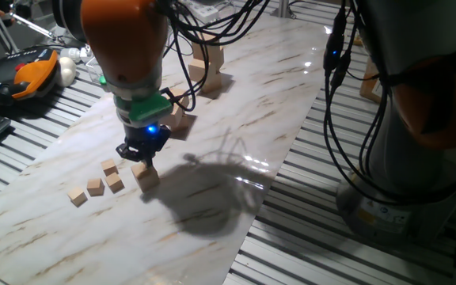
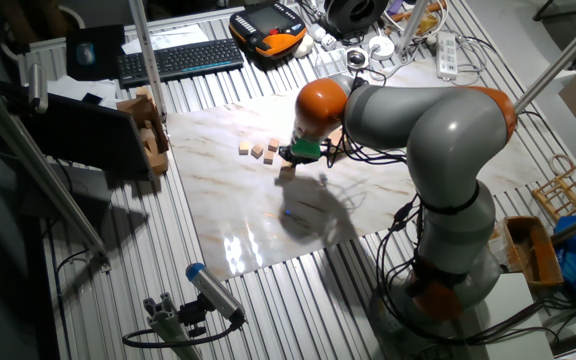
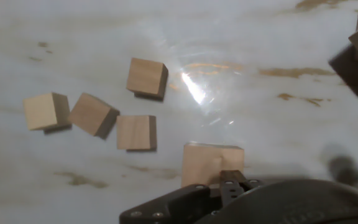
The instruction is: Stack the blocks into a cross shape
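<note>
Because the block (image 1: 144,175) under the gripper (image 1: 138,155) is smooth bare wood, I judge it light, rigid and a little slippery, best pinched across two flat opposite faces. It sits on the marble table (image 1: 236,142), at three o'clock of four smaller cubes (image 1: 101,183). The fingers do not clamp it.
</note>
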`<control>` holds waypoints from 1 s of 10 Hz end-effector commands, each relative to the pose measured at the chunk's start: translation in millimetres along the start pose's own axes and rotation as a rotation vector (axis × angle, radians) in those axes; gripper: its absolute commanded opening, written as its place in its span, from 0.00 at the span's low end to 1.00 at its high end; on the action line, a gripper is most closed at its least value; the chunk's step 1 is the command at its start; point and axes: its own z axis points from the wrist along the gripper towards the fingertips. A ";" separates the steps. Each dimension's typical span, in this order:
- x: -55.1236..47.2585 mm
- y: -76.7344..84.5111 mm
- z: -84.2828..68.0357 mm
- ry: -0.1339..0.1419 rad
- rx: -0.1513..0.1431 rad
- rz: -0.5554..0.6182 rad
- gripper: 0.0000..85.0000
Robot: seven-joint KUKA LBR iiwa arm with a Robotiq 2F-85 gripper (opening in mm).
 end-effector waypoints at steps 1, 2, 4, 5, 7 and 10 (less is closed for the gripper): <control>-1.5 -0.2 -1.1 0.011 -0.007 0.001 0.00; -1.5 -0.2 -1.1 0.030 -0.032 0.006 0.00; -1.5 -0.2 -1.1 0.022 0.006 0.020 0.00; -1.5 -0.2 -1.1 -0.009 0.050 -0.008 0.00; -1.5 -0.2 -1.1 -0.004 0.044 -0.024 0.00; -1.3 -0.4 -1.2 -0.033 0.054 -0.016 1.00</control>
